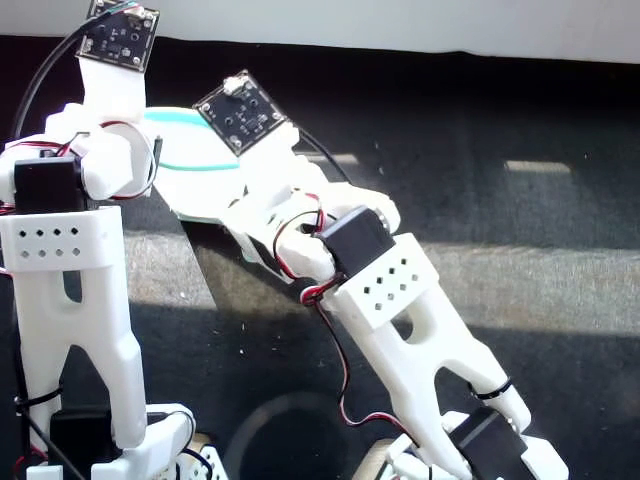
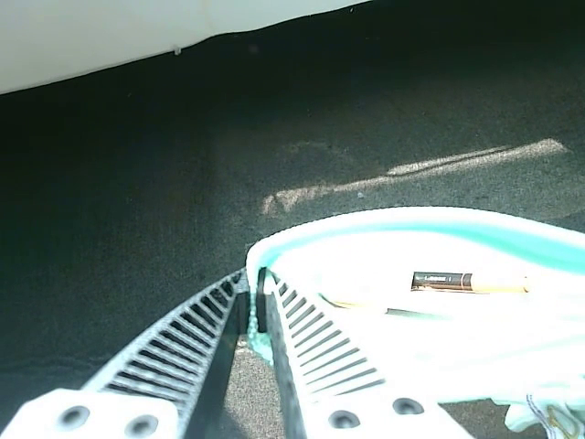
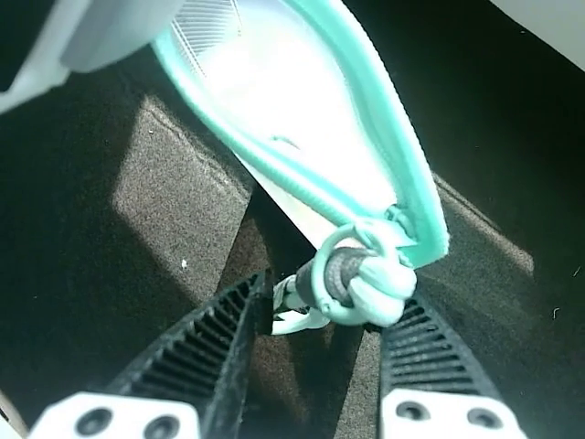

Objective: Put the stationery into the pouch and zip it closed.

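The white pouch (image 1: 200, 185) with a teal zip edge lies left of the middle of the dark table, between the two arms. In the left wrist view my left gripper (image 2: 254, 306) is shut on the rim of the pouch (image 2: 384, 247) at one end. A brown and tan pen (image 2: 466, 283) lies inside it. At the other end of the pouch (image 3: 274, 82), my right gripper (image 3: 334, 306) is closed around the teal knotted zipper pull (image 3: 361, 279), which fills the gap between the two fingers.
A dark felt mat (image 1: 500, 220) covers the table, with sunlit bands across it. A white wall (image 1: 450, 25) runs along the far edge. The right arm's white body (image 1: 400, 300) slants across the middle.
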Action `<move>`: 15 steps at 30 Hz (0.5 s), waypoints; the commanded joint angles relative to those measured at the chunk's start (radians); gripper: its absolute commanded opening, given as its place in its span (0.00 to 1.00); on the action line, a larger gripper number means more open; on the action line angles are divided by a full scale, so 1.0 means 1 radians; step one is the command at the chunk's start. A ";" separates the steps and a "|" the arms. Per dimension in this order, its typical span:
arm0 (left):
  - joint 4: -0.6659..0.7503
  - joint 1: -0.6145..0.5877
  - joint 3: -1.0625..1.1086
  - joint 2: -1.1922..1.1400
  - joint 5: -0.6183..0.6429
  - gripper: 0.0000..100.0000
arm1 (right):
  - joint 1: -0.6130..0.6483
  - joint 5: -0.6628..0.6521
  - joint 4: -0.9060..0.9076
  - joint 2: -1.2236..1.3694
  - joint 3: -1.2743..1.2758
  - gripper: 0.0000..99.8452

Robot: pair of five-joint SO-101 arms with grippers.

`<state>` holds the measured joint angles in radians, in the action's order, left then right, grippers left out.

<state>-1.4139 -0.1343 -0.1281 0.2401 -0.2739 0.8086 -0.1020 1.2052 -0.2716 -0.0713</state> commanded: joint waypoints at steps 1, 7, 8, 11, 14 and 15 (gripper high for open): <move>-0.005 0.002 0.018 -0.001 0.003 0.01 | -0.016 0.015 -0.058 -0.013 -0.044 0.17; -0.012 0.002 0.015 0.001 0.003 0.01 | -0.045 0.015 -0.064 0.013 -0.013 0.17; -0.012 0.002 0.015 0.001 0.003 0.01 | -0.062 0.017 -0.064 0.024 -0.015 0.16; -0.012 0.002 0.018 0.001 0.003 0.01 | -0.122 0.017 -0.073 0.042 -0.016 0.07; -0.012 0.002 0.019 0.001 0.003 0.01 | -0.142 0.018 -0.087 0.036 -0.016 0.04; -0.012 0.002 0.019 0.001 0.003 0.01 | -0.142 0.018 -0.087 0.028 -0.016 0.04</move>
<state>-1.4139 -0.1343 -0.1281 0.2401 -0.2739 0.6981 -0.0944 1.1423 -0.2302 -0.0729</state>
